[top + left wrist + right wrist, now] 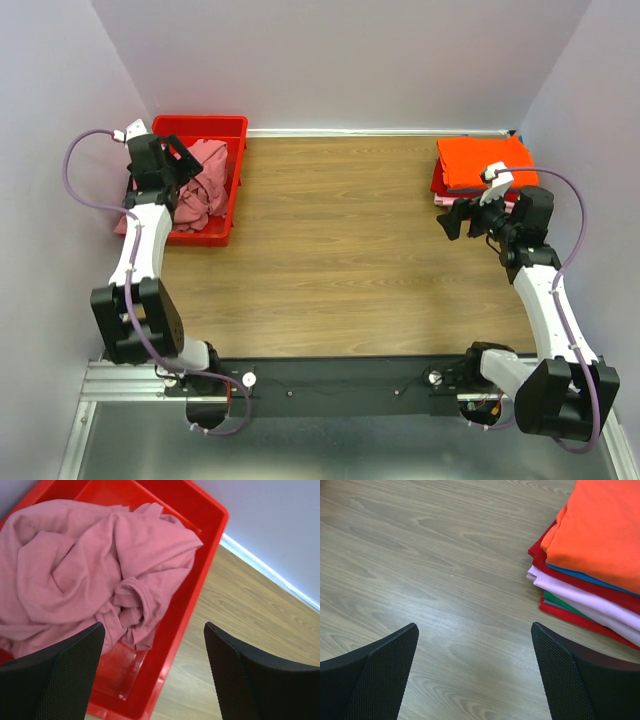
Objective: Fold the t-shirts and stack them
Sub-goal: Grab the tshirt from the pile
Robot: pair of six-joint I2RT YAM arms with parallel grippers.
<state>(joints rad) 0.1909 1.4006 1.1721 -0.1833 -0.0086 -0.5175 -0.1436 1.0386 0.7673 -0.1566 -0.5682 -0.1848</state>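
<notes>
A crumpled dusty rose-pink t-shirt [200, 185] lies in the red bin [228, 125] at the far left; in the left wrist view the shirt [85, 565] fills most of the bin [172, 630]. My left gripper [172, 160] hovers over the bin's near right part, open and empty [155, 675]. A stack of folded t-shirts [482, 165] with a bright orange one on top sits at the far right; it shows in the right wrist view [600, 535]. My right gripper [458, 218] is open and empty [475, 675] above bare table, just left of the stack.
The wooden table [340, 250] lies between the bin and the stack. White walls close in at the back and both sides. A black rail [330, 385] with the arm bases runs along the near edge.
</notes>
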